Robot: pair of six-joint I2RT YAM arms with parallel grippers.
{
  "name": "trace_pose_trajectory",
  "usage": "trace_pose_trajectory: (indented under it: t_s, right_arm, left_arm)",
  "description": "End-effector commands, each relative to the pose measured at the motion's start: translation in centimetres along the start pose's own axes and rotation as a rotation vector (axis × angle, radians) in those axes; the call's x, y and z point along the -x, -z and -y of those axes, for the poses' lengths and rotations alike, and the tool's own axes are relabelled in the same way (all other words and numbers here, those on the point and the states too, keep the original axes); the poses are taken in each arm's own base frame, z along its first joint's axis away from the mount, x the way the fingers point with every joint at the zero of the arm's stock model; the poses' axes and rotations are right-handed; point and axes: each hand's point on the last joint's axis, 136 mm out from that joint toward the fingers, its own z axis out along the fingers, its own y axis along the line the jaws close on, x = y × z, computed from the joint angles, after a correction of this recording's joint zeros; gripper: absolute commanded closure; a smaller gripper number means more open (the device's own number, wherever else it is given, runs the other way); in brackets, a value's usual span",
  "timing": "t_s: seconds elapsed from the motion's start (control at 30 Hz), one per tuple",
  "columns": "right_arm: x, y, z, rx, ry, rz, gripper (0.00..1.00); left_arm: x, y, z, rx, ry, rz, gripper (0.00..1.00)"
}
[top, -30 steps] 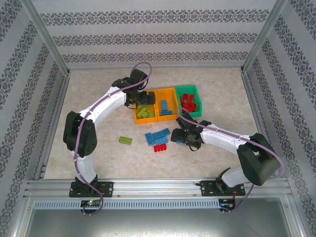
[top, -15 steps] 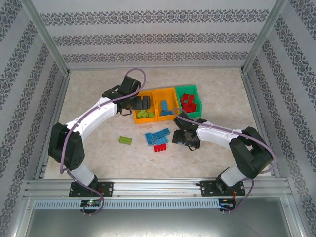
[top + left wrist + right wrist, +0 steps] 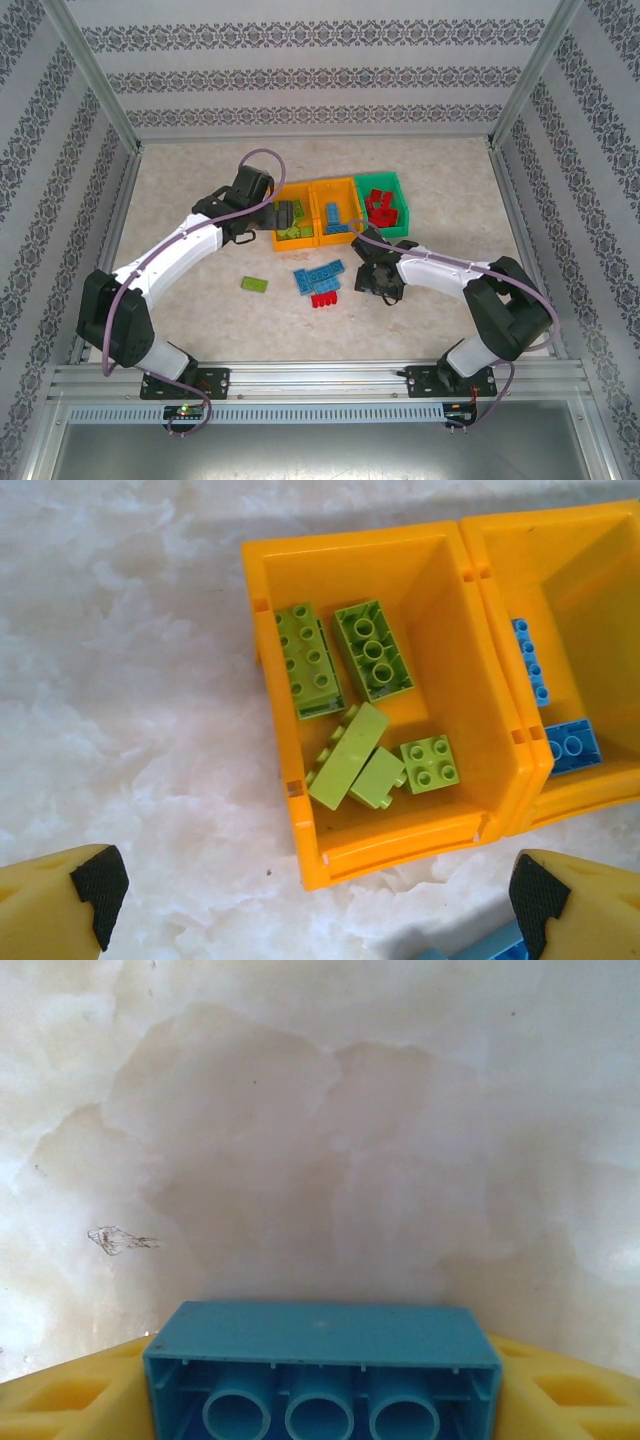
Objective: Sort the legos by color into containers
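Note:
Three containers stand in a row: a left orange bin point(image 3: 277, 243) point(image 3: 400, 845) with several lime green legos point(image 3: 370, 660), a middle orange bin point(image 3: 318, 240) point(image 3: 600, 780) with blue legos point(image 3: 570, 748), and a green bin point(image 3: 358, 182) with red legos point(image 3: 380, 205). My left gripper point(image 3: 290, 212) point(image 3: 315, 890) hangs open above the left bin's left wall, nothing between its fingertips point(image 3: 98, 885). My right gripper point(image 3: 378, 283) point(image 3: 320, 1390) is low at the table, closing on a blue lego point(image 3: 320, 1360) whose hollow underside faces the camera, between yellow fingers point(image 3: 60, 1400).
Loose on the table in front of the bins lie one lime green lego point(image 3: 254, 285), a cluster of blue legos point(image 3: 319, 274) and a red lego point(image 3: 324, 299). Metal frame rails border the table on all sides.
My left gripper has drawn back left and toward me from over the left bin. The right gripper's jaws are coming together around the blue lego.

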Motion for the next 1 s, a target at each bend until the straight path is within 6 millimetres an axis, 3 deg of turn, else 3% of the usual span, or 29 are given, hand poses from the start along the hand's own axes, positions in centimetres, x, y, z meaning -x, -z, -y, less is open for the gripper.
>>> trace_pose_trajectory:
  t_s: [0.0, 0.27, 0.4, 0.53, 0.67, 0.8, 0.97]
  right_arm:
    - [1.4, 1.3, -0.8, 0.015, 0.017, 0.063, 0.35]
    - [8.1, 8.3, -6.9, 0.224, 0.029, 0.258, 0.38]
    - [11.5, 9.8, -9.4, 0.292, 0.015, 0.283, 0.38]
    - [14.4, 9.1, -10.7, 0.294, -0.023, 0.256, 0.37]
    - [17.0, 7.4, -11.1, 0.27, -0.077, 0.229, 0.36]
    - [18.3, 5.3, -11.5, 0.256, -0.112, 0.182, 0.36]
    - [19.1, 4.1, -12.1, 0.254, -0.119, 0.151, 0.3]
  left_arm:
    - [0.0, 0.8, -1.3, 0.04, 0.009, 0.027, 0.0]
    - [-4.1, 0.7, -4.0, 0.144, 0.105, -0.106, 0.0]
    - [-7.3, 0.7, -5.1, 0.184, 0.18, -0.2, 0.0]
    - [-10.5, 0.3, -5.3, 0.189, 0.232, -0.307, 0.0]
    - [-12.7, -0.4, -4.1, 0.106, 0.212, -0.387, 0.0]
    - [-14.1, -1.3, -3.6, 0.04, 0.108, -0.428, 0.0]
    - [-15.2, -1.4, -4.6, 0.069, 0.007, -0.458, 0.0]
